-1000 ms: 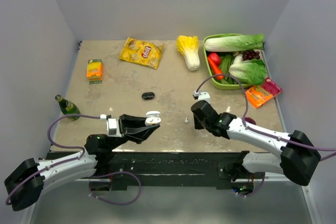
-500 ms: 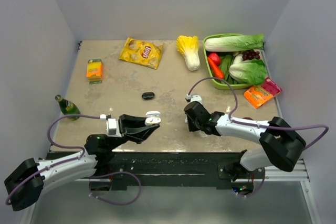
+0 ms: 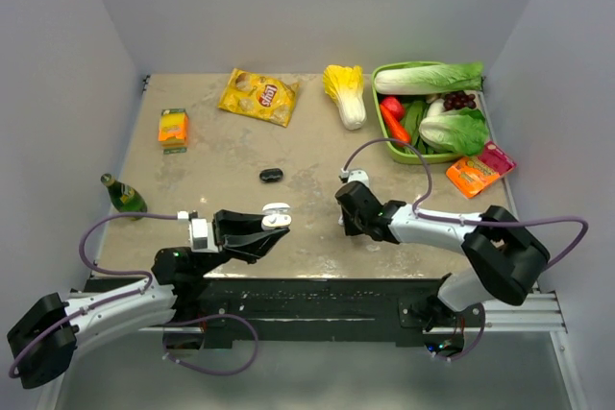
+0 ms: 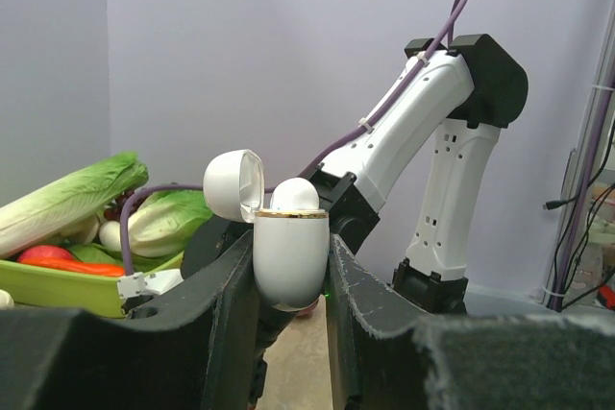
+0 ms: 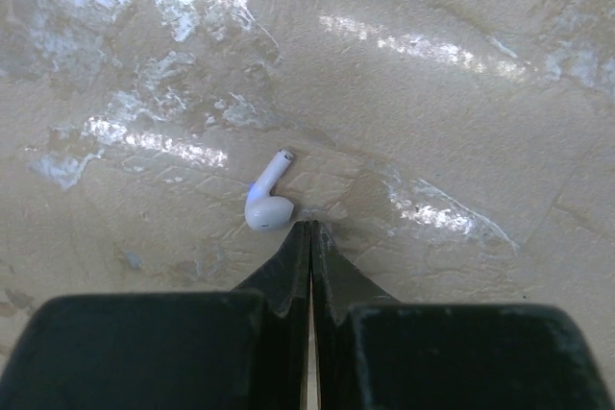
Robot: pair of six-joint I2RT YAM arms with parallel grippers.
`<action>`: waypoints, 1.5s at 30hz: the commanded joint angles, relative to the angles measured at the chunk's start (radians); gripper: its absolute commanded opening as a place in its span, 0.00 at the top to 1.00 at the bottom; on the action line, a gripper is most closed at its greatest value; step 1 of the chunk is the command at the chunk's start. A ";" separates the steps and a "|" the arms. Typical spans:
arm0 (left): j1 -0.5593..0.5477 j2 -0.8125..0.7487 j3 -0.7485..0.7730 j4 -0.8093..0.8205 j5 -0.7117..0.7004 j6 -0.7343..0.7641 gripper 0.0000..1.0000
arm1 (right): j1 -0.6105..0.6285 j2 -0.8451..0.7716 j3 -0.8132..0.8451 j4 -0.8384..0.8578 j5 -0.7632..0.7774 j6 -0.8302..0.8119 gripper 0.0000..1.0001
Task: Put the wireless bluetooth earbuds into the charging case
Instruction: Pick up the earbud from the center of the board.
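Note:
My left gripper (image 4: 291, 271) is shut on the white charging case (image 4: 288, 256) and holds it upright above the table's near edge. The case's lid (image 4: 233, 184) is flipped open to the left, and a white earbud (image 4: 294, 196) sticks up out of it. In the top view the case (image 3: 277, 215) sits at the tip of the left gripper (image 3: 273, 223). My right gripper (image 5: 310, 226) is shut with nothing in it. Its tips rest on the table, just right of a second white earbud (image 5: 267, 204) that lies loose. In the top view the right gripper (image 3: 346, 221) partly hides that bud.
A small black oval object (image 3: 271, 175) lies mid-table. A green bottle (image 3: 122, 195) lies at the left edge, with an orange box (image 3: 173, 128) and a yellow chip bag (image 3: 258, 96) behind it. A cabbage (image 3: 346, 93), a green vegetable basket (image 3: 384, 74) and an orange packet (image 3: 478, 172) are at the back right.
My right arm has swung left over the loose white earbud and its jaws have closed beside it. The left gripper with the case has barely shifted.

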 commanded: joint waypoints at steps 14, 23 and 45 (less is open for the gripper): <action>-0.010 0.001 -0.038 0.171 -0.023 0.017 1.00 | -0.004 0.101 0.106 0.056 -0.113 -0.029 0.89; -0.011 -0.004 -0.038 0.145 -0.040 0.029 1.00 | -0.026 0.236 0.233 0.040 -0.096 -0.057 0.69; -0.013 0.027 -0.040 0.169 -0.026 0.020 1.00 | -0.032 0.173 0.248 0.066 -0.080 -0.176 0.46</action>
